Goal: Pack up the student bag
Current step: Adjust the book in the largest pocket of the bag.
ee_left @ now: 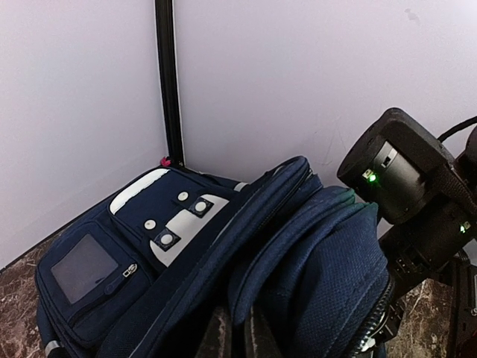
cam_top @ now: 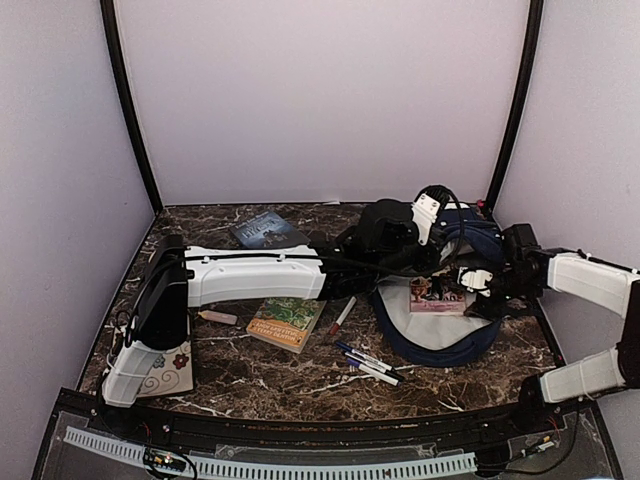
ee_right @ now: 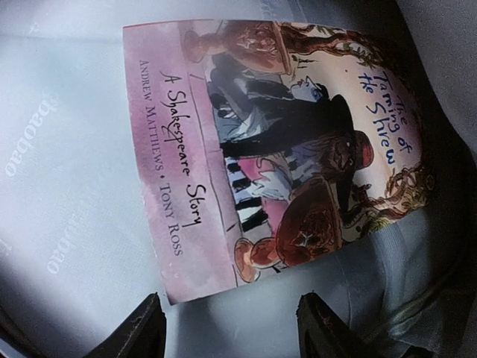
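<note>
Left wrist view: the left claw [ee_left: 232,337] pinches the student bag [ee_left: 186,246] by its rim, seemingly to prop its mouth open. Right wrist view: the right claw [ee_right: 235,332] gapes empty, with a book [ee_right: 276,149] just ahead of it on the grey lining [ee_right: 67,149]. From above, the bag sits beneath both claws on the tabletop [cam_top: 300,390].

top: overhead, whole table [cam_top: 300,380] | left wrist: student bag [ee_left: 298,283] outside, close | right wrist: inside it

A pink book [cam_top: 437,296] lies inside the open student bag [cam_top: 425,328].
</note>
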Controlling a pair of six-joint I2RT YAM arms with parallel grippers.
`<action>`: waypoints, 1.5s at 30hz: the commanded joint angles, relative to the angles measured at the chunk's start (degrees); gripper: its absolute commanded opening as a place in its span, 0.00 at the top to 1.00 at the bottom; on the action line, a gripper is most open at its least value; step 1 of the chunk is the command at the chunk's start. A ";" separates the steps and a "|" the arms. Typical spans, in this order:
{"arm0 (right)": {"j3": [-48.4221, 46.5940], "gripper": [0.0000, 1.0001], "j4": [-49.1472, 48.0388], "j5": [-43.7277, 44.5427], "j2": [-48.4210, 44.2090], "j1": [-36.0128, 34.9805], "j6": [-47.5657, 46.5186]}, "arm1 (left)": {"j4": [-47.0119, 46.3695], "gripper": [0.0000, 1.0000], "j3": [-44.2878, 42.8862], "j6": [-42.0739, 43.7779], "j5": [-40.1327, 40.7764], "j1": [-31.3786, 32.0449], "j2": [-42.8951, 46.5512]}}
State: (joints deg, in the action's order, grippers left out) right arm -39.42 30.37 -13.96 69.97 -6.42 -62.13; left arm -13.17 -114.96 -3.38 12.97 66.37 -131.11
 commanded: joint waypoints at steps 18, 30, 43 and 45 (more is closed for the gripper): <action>0.19 0.46 -26.22 12.20 11.04 -6.08 9.83 | -3.83 1.00 -1.22 -0.14 0.34 -0.42 7.07; -2.01 0.48 -27.89 12.93 9.28 -6.07 25.22 | -3.88 1.00 -0.31 0.21 1.54 -0.38 7.11; -5.94 0.39 16.95 -10.81 -11.45 -6.15 10.55 | 1.56 1.00 1.97 -1.67 0.85 -4.33 7.05; -6.99 0.39 21.86 -12.99 -13.48 -6.15 10.19 | 1.49 1.00 3.37 -2.16 -1.97 -4.49 7.01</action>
State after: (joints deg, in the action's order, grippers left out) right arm -43.42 37.58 -20.78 59.75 -12.27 -49.17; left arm -10.90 -113.67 -3.68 13.32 63.99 -130.19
